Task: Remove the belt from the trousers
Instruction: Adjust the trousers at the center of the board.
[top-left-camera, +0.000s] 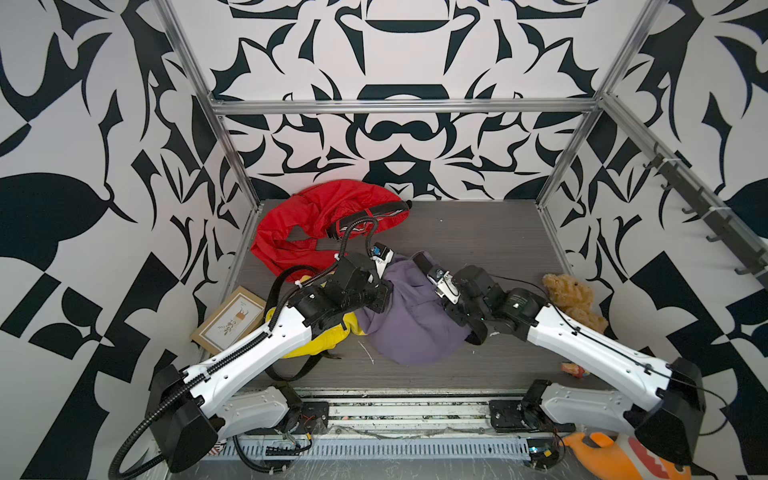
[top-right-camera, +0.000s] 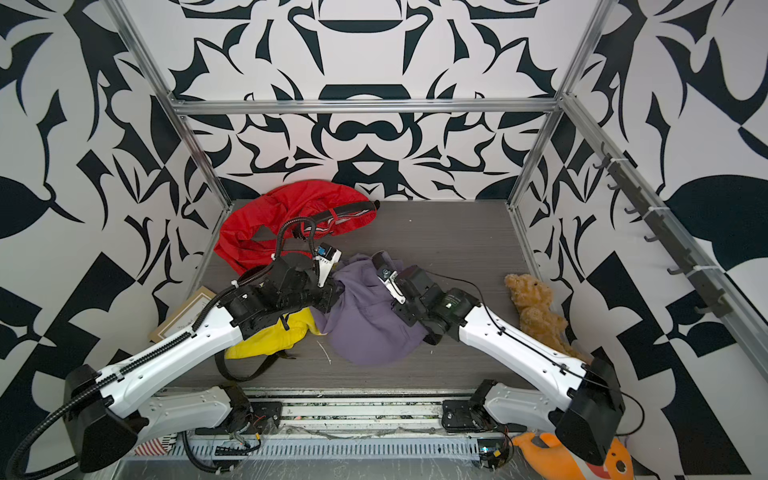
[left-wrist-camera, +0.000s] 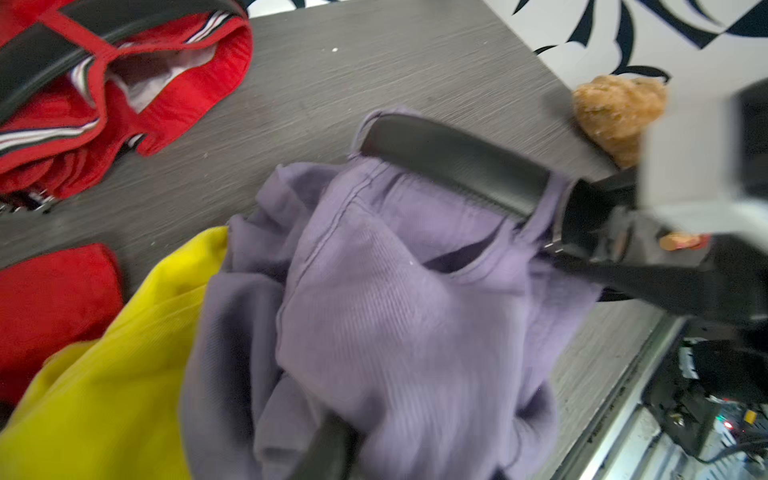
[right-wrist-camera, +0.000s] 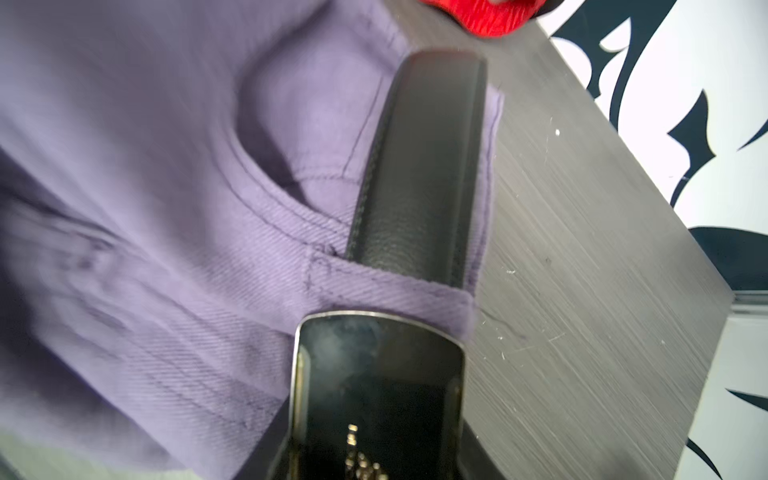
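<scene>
Purple trousers lie bunched mid-table in both top views. A black belt runs through their waistband loops. My right gripper is at the trousers' right edge. The belt's glossy buckle sits tight between its dark fingers, hard against a purple loop. My left gripper presses into the purple fabric on the trousers' left side. Only one of its fingers shows, with cloth bunched over it, so its opening is hidden.
Red trousers with their own black belt lie at the back left. A yellow garment and a black strap lie under my left arm. A picture frame is at the left edge, a teddy bear at the right.
</scene>
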